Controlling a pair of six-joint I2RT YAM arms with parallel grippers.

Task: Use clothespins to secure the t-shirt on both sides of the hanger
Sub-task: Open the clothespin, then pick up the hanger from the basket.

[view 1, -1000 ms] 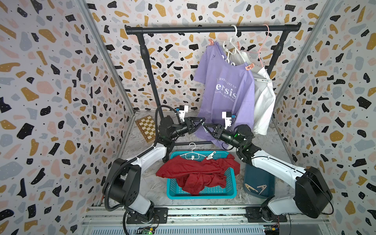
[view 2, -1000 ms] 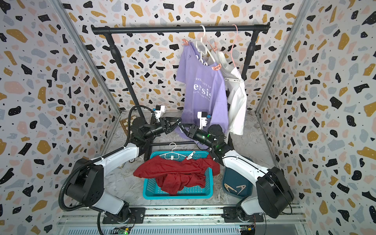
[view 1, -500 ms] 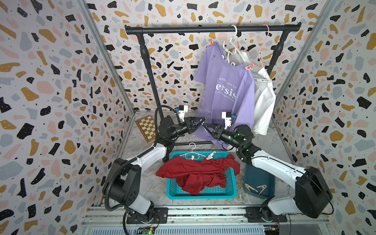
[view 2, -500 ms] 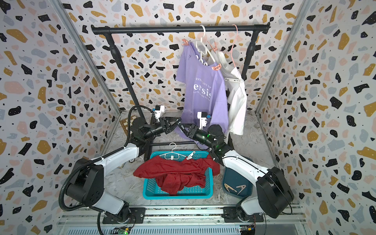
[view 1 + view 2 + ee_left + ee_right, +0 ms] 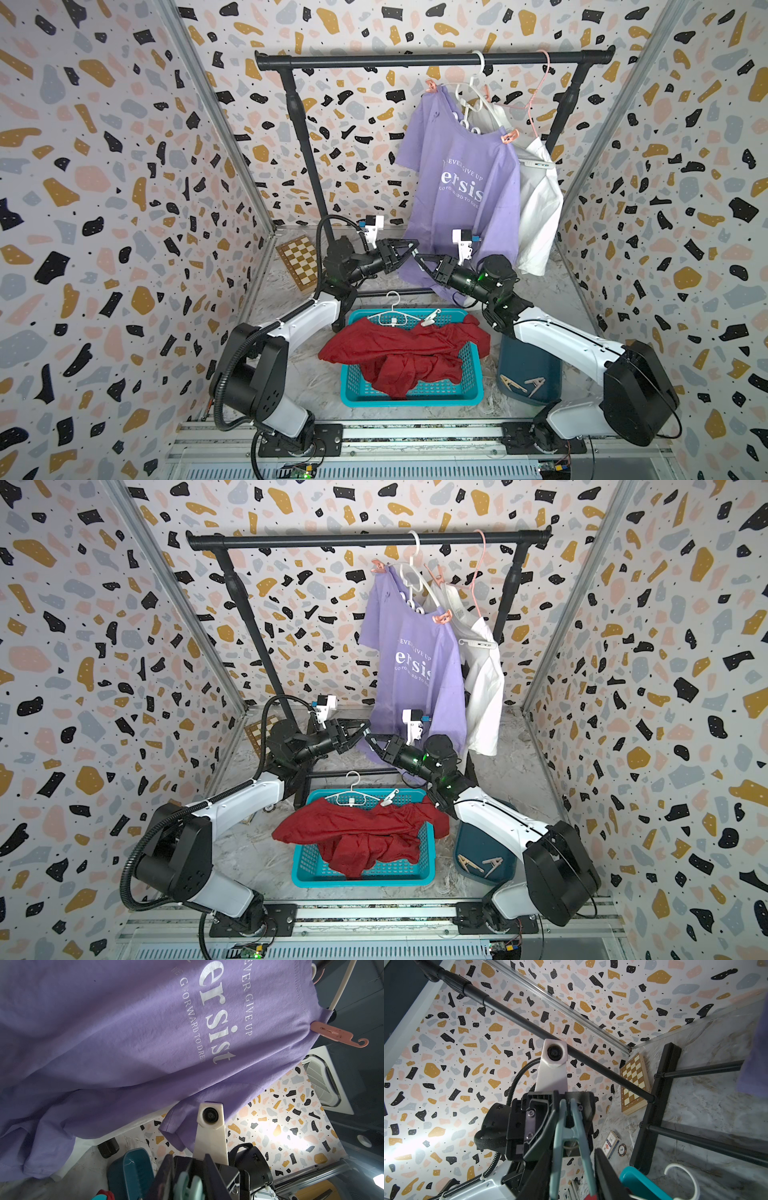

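Just in front of the hanging purple t-shirt, a mint clothespin bridges the left hand and right hand, both narrowed around it; the receiver should grip its handles squarely before the other releases.

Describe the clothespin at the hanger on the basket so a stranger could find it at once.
Start at the teal basket, front centre, under the red shirt. A white hanger lies on the shirt's far edge, and the clothespin sits at the hanger's end toward the right arm. It is whitish; the pair in the bin are tan.
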